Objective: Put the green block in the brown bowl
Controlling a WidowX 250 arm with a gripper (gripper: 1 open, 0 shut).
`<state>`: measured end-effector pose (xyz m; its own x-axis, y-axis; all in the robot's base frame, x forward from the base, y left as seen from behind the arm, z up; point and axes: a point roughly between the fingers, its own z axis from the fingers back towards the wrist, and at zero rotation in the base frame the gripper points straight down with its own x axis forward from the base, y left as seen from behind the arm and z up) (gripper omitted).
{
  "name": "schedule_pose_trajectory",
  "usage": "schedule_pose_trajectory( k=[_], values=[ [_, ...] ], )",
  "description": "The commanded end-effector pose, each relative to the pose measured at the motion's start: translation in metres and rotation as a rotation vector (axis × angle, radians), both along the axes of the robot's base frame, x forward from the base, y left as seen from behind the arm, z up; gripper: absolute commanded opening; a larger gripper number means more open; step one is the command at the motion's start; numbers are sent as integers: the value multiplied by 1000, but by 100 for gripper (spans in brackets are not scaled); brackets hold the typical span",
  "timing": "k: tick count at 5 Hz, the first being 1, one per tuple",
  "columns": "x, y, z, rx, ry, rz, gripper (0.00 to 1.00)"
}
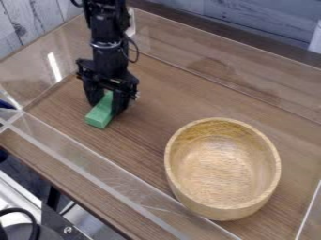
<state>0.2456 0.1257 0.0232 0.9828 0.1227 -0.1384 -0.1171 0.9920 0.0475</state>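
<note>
The big round light-brown wooden bowl [223, 167] sits at four o'clock on the wooden table [189, 84]. My black gripper [108, 99], at ten o'clock, straddles the small bright green block [101, 112], jaws partly narrowed; whether I grip it, I cannot tell.

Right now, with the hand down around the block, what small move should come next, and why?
Probably finish closing the hand on the block: its fingers straddle the block's far end on the table, not yet clearly gripping, and the bowl sits empty to the right.
</note>
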Motion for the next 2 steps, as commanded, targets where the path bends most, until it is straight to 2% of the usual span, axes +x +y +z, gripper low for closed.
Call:
schedule_pose_trajectory(
  k=[1, 2],
  values=[
    [14, 5, 20, 18, -65, 3, 0],
    [20, 2, 34, 9, -92, -1, 0]
  ],
)
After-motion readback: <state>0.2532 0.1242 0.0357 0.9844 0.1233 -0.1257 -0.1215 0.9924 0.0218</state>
